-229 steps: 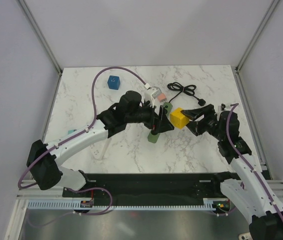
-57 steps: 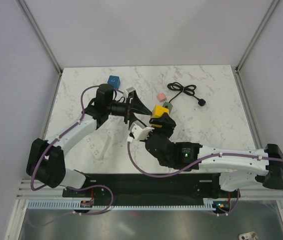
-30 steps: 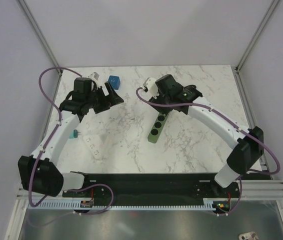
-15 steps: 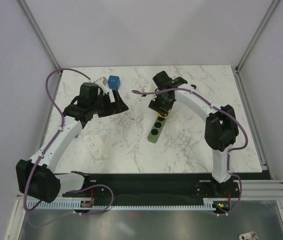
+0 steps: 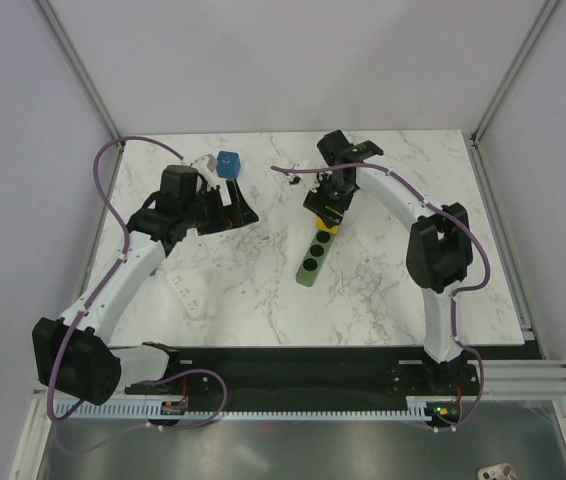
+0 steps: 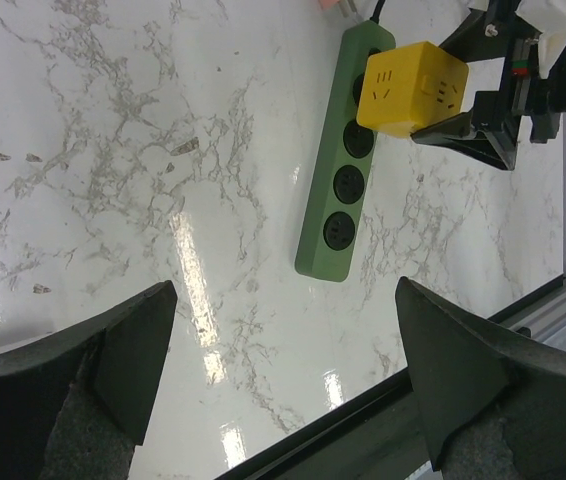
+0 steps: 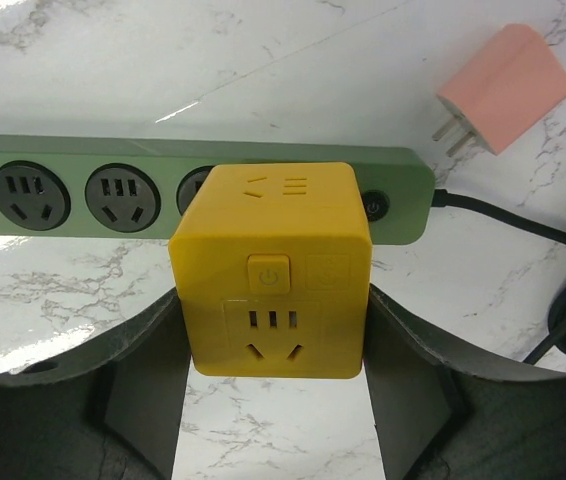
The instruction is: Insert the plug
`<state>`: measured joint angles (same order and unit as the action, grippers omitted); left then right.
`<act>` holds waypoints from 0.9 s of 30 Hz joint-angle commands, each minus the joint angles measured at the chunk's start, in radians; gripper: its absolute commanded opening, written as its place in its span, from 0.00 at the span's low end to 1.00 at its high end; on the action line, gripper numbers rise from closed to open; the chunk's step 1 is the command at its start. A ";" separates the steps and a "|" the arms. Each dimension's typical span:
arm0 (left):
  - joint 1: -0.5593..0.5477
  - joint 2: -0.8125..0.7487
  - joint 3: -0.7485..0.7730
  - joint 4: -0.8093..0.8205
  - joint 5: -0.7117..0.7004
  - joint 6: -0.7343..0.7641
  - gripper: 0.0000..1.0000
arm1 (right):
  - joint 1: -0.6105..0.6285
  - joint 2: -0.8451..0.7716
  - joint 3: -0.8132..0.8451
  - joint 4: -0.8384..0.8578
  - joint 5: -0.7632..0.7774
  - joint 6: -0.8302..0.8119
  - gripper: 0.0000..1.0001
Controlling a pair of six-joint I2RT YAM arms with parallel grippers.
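1. Yellow cube-shaped plastic plug adapter [image 7: 271,268] is held directly over the switch end of the long green plastic power strip [image 7: 73,155], hiding the socket nearest the switch.
2. The right gripper [image 7: 273,300] has its jaws closed on the adapter's two side faces. The top stays clear, probably so the adapter can be pressed straight down.
3. From these views I cannot tell whether its pins are already seated in the green strip.
4. The left gripper [image 6: 283,300] hangs well to the left of the green strip, jaws spread wide and holding nothing. It seems to be parked clear of the insertion.
5. A pink plastic wall charger [image 7: 503,90] lies just beyond the green strip's switch end on the white marble worktop [image 5: 393,290]. The strip's black cable [image 7: 523,225] trails away from that same end.
6. In the earliest picture the adapter was held to the right of the green strip and apart from it, while the left jaws were high above the strip. Now the adapter is above the strip and the left arm has pulled away.
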<state>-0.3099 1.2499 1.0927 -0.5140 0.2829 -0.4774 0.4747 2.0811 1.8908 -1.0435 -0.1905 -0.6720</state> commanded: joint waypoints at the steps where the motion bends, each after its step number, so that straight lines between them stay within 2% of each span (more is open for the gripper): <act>1: 0.000 0.002 0.004 0.040 0.021 0.039 0.97 | -0.004 0.022 0.044 -0.038 -0.066 -0.032 0.00; 9: -0.001 -0.003 0.004 0.042 0.019 0.040 0.97 | -0.025 -0.021 -0.045 0.019 -0.053 -0.047 0.00; 15: -0.001 -0.004 0.003 0.039 0.022 0.040 0.97 | -0.074 -0.016 -0.059 0.088 -0.105 -0.037 0.00; 20: -0.001 -0.004 0.003 0.040 0.025 0.039 0.97 | -0.084 -0.003 -0.032 0.079 -0.162 -0.038 0.00; 27: -0.001 -0.006 0.004 0.040 0.036 0.037 0.97 | -0.084 -0.007 -0.029 0.083 -0.105 -0.031 0.00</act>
<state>-0.3099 1.2499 1.0927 -0.5137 0.2977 -0.4770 0.3985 2.0769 1.8442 -1.0080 -0.3157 -0.6853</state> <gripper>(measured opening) 0.971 0.690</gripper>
